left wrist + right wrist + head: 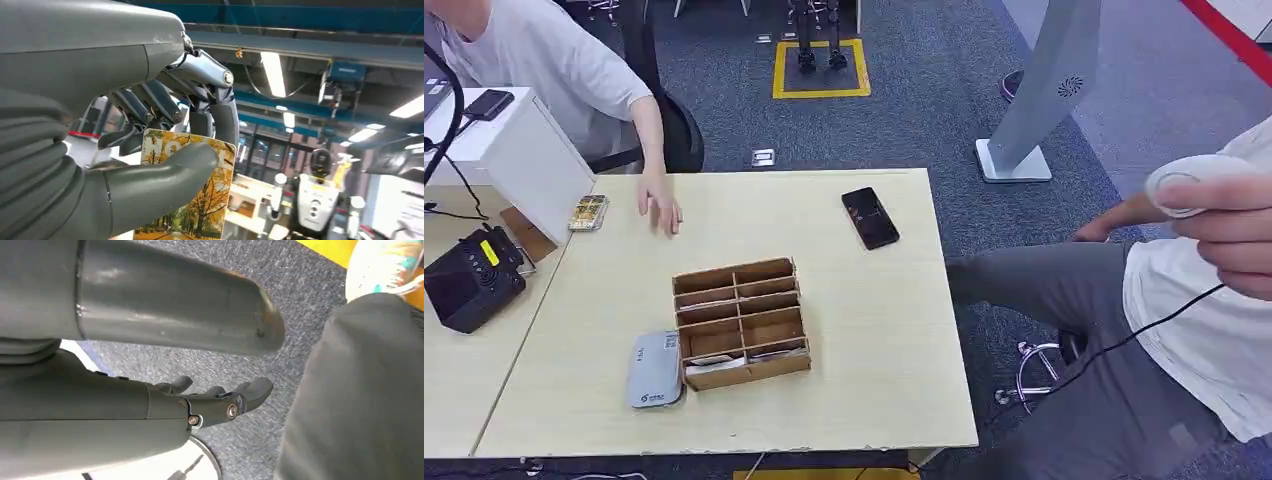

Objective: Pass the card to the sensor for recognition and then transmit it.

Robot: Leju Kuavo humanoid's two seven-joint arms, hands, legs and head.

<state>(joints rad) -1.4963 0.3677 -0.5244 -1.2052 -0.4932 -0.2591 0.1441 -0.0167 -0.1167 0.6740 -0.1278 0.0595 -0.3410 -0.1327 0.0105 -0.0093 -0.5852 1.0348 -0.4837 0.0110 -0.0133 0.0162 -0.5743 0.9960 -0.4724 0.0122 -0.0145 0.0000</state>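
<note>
The left hand (165, 145) has the card (192, 200) pinched, thick thumb pressed across its face and the darker fingers curled behind it. It's a card printed with autumn trees in yellow and orange, held upright and lifted high, with ceiling lights behind it in the left wrist view. That flat pinch looks chosen to leave most of the printed face free for a reader.

Down on the surface (874, 380), a cardboard divider box (742, 322) stands near the front edge, a few cards tucked in its nearest slots. Touching its left side lies a grey card sensor (655, 369), flat and face up, the likely target for the held card. A black phone (870, 217) sits toward the far right corner. A second card (588, 211) lies at the far left edge, just beside a person's hand (659, 205) resting on the top, perhaps waiting to receive.

The right hand (220, 400) hangs over grey carpet, fingers loosely curled and apart, holding nothing. A seated person on the right holds a white controller (1189, 183).

My read: recognition isn't done yet; the card must come down onto the sensor first.
</note>
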